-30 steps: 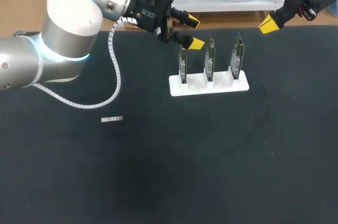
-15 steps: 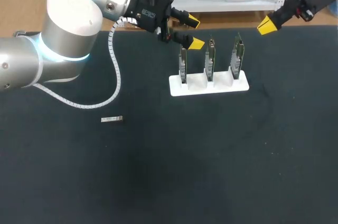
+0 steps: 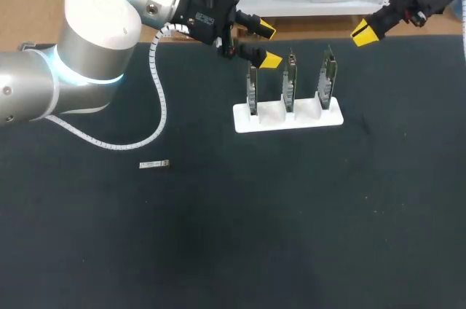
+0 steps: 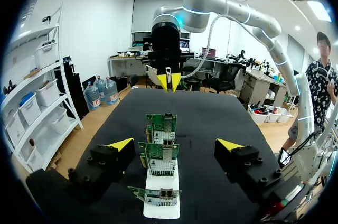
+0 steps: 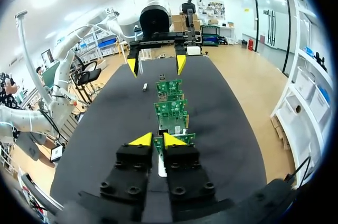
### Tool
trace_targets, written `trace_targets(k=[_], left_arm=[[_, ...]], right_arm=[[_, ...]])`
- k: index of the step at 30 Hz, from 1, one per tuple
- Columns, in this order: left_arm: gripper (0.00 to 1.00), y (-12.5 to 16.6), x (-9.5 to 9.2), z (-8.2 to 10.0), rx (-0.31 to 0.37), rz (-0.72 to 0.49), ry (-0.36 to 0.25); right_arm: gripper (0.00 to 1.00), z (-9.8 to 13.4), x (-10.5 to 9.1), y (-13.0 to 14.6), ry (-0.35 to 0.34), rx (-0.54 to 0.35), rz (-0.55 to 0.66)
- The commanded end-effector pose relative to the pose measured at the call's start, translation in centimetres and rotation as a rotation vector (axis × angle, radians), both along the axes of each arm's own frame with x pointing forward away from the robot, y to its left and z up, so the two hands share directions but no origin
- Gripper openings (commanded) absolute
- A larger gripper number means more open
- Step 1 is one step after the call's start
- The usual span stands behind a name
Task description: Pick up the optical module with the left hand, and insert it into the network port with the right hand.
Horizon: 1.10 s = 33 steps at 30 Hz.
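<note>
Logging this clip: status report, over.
Left gripper open beside the network cards. Right gripper shut, empty. Optical module flat on table, untouched. Nothing near it.

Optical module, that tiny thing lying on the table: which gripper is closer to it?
Left. The left gripper hangs by the white card stand, well beyond the optical module; the right gripper is farther off, at the table's far right edge.

The table (image 3: 306, 236) is plain matt black. On it, the holder (image 3: 287, 121) is white and carries three green circuit cards (image 3: 290, 79), and at eight o'clock from it lies the silver-grey optical module (image 3: 154, 165). The left arm (image 3: 95, 25) is silvery white with a glowing pale-blue ring and a white spiral cable (image 3: 162, 98), while the left gripper (image 3: 268, 45) and the right gripper (image 3: 360, 32) are black with bright yellow tips.
</note>
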<state>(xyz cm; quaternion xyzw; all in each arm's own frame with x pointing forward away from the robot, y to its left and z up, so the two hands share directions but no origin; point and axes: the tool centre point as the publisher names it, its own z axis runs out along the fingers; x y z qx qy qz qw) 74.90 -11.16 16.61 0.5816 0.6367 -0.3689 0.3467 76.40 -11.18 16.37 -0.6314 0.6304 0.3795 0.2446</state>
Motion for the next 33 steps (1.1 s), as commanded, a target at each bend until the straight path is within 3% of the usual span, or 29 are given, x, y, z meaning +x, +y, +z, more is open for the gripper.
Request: trace_targets(k=[1,19,23,28,33], left_arm=[[1.0,-0.1,0.2,0.1,0.005,-0.002,0.003],[1.0,-0.1,0.2,0.1,0.005,-0.002,0.003],[1.0,0.0,0.0,1.1,0.067,0.01,-0.039],[1.0,1.9,-0.9,3.6,0.12,0.051,-0.13],[1.0,3.9,-2.5,4.9,0.207,0.103,-0.15]], right_arm=[[1.0,0.0,-0.4,0.0,-0.006,-0.001,-0.007],[1.0,0.0,-0.4,0.0,-0.006,-0.001,-0.007],[1.0,0.0,-0.4,0.0,-0.006,-0.001,-0.007],[1.0,0.0,-0.4,0.0,-0.006,-0.001,-0.007],[1.0,0.0,-0.4,0.0,-0.006,-0.001,-0.007]])
